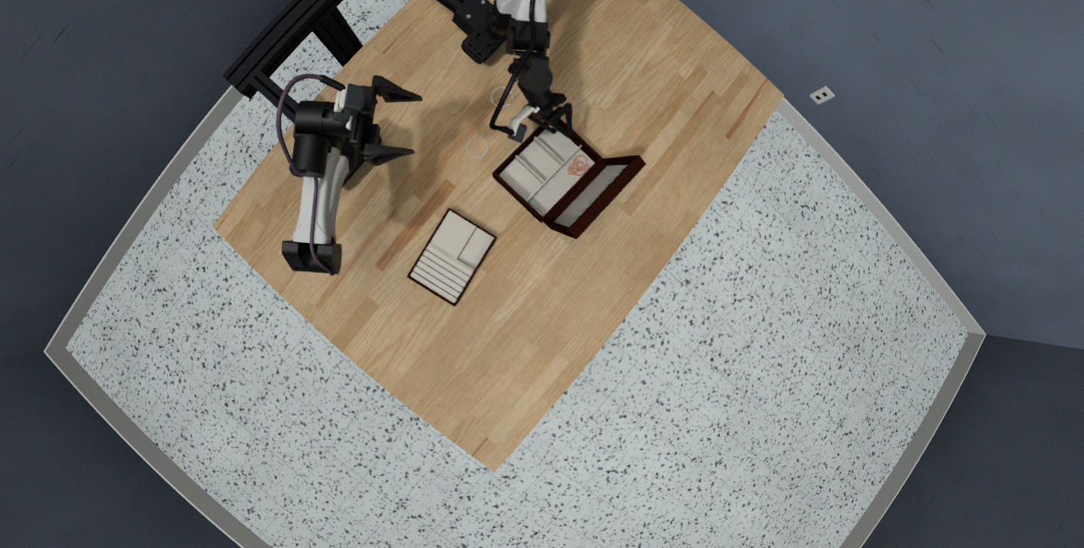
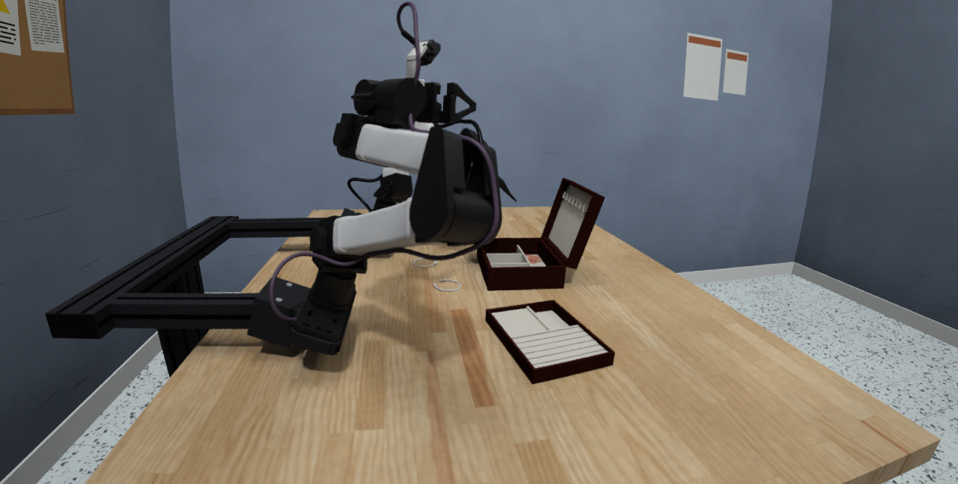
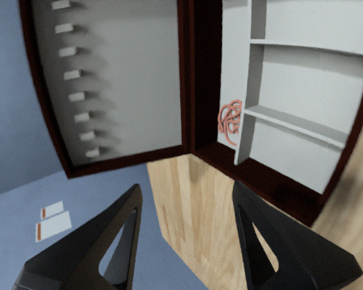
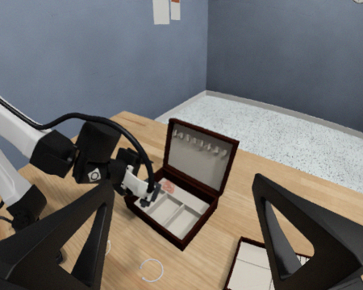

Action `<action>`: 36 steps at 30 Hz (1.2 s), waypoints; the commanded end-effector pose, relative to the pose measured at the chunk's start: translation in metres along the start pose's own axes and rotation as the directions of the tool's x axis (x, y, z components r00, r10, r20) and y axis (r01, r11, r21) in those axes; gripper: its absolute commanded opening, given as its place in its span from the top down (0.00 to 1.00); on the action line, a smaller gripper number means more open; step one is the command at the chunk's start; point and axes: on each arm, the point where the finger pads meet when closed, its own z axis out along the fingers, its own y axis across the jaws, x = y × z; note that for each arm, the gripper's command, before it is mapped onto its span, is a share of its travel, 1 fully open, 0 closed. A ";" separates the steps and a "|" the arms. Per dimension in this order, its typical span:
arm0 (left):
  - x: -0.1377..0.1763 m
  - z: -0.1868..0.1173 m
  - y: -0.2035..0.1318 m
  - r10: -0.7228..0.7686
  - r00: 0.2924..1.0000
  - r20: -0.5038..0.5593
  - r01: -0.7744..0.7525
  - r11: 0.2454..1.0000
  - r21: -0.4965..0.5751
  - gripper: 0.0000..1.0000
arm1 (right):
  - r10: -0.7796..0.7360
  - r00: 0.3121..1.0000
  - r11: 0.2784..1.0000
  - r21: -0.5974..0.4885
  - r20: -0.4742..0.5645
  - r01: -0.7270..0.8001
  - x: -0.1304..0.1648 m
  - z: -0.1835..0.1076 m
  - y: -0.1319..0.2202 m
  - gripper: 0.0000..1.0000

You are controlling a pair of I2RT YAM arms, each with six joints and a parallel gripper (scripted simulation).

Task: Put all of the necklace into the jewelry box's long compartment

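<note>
The coral necklace (image 1: 577, 165) (image 2: 533, 259) (image 3: 230, 118) (image 4: 168, 186) lies bunched in the long compartment beside the hinge of the open jewelry box (image 1: 518, 198) (image 2: 522, 277) (image 4: 157, 229), at one end. No strand shows over the divider. My left gripper (image 3: 186, 189) is open and empty, close to that end of the box. My right gripper (image 1: 417, 125) (image 4: 182, 184) is open and empty, high over the table, away from the box. One bangle (image 1: 487, 150) (image 2: 447, 290) (image 4: 163, 270) and another bangle (image 1: 491, 96) (image 2: 424, 265) lie on the table outside the box.
The box's lid (image 1: 606, 196) (image 2: 586, 230) (image 3: 121, 80) (image 4: 202, 161) stands raised behind the long compartment, with hooks inside. A separate lined tray (image 1: 433, 290) (image 2: 572, 369) lies on the table beside the box.
</note>
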 end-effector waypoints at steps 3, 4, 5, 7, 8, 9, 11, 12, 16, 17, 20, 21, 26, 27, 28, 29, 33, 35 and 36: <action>0.006 -0.016 -0.009 -0.129 0.988 -0.086 0.140 0.981 0.132 0.35 | 0.002 1.000 1.000 -0.021 -0.021 -0.002 0.002 0.000 0.012 0.00; 0.006 -0.016 -0.009 -0.129 0.988 -0.086 0.140 0.981 0.132 0.35 | 0.002 1.000 1.000 -0.021 -0.021 -0.002 0.002 0.000 0.012 0.00; 0.006 -0.016 -0.009 -0.129 0.988 -0.086 0.140 0.981 0.132 0.35 | 0.002 1.000 1.000 -0.021 -0.021 -0.002 0.002 0.000 0.012 0.00; 0.004 -0.018 -0.006 -0.203 0.974 -0.105 0.218 0.962 0.164 0.35 | 0.014 0.999 1.000 -0.026 -0.028 -0.015 0.004 0.000 0.015 0.00; 0.001 -0.019 -0.004 -0.248 0.962 -0.113 0.265 0.947 0.182 0.35 | 0.014 0.999 0.999 -0.029 -0.033 -0.015 0.005 0.000 0.017 0.00; -0.001 -0.021 -0.001 -0.296 0.947 -0.124 0.316 0.927 0.201 0.35 | 0.014 0.999 0.999 -0.032 -0.038 -0.015 0.006 0.000 0.019 0.00; -0.004 -0.023 0.005 -0.373 0.916 -0.149 0.399 0.890 0.222 0.35 | 0.014 0.999 0.999 -0.036 -0.045 -0.015 0.007 0.000 0.022 0.00; -0.005 -0.024 0.010 -0.412 0.897 -0.161 0.440 0.868 0.228 0.35 | 0.013 0.999 0.999 -0.038 -0.050 -0.015 0.008 0.000 0.023 0.00; -0.015 -0.027 0.035 -0.544 0.818 -0.188 0.575 0.782 0.240 0.35 | 0.012 0.998 0.999 -0.045 -0.067 -0.015 0.012 -0.001 0.029 0.00; -0.017 -0.028 0.041 -0.577 0.793 -0.196 0.609 0.754 0.245 0.35 | 0.011 0.998 0.999 -0.046 -0.069 -0.015 0.013 -0.001 0.030 0.00; -0.024 -0.031 0.057 -0.669 0.706 -0.232 0.708 0.657 0.259 0.35 | 0.011 0.998 0.999 -0.048 -0.066 -0.014 0.013 -0.001 0.031 0.00; -0.024 -0.031 0.057 -0.669 0.706 -0.232 0.708 0.657 0.259 0.35 | 0.011 0.998 0.999 -0.048 -0.066 -0.014 0.013 -0.001 0.031 0.00; -0.034 -0.035 0.075 -0.776 0.558 -0.296 0.827 0.490 0.275 0.35 | -0.003 0.998 0.999 -0.052 -0.065 -0.001 0.013 -0.001 0.033 0.00; -0.037 -0.036 0.081 -0.796 0.522 -0.307 0.849 0.451 0.275 0.35 | -0.003 0.998 0.999 -0.052 -0.065 -0.001 0.013 -0.001 0.033 0.00; -0.039 -0.037 0.088 -0.818 0.477 -0.320 0.873 0.402 0.275 0.35 | -0.003 0.998 0.999 -0.052 -0.065 -0.001 0.013 -0.001 0.033 0.00; -0.042 -0.038 0.095 -0.836 0.438 -0.330 0.892 0.360 0.273 0.35 | -0.003 0.998 0.999 -0.052 -0.065 -0.001 0.013 -0.001 0.033 0.00; -0.048 -0.039 0.113 -0.873 0.339 -0.349 0.930 0.254 0.267 0.35 | -0.003 0.998 0.999 -0.052 -0.065 -0.001 0.013 -0.001 0.033 0.00; -0.050 -0.039 0.122 -0.887 0.297 -0.354 0.941 0.211 0.263 0.35 | -0.003 0.998 0.999 -0.052 -0.065 -0.001 0.013 -0.001 0.033 0.00; -0.051 -0.039 0.125 -0.890 0.287 -0.353 0.944 0.200 0.262 0.35 | -0.003 0.998 0.999 -0.052 -0.065 -0.001 0.013 -0.001 0.033 0.00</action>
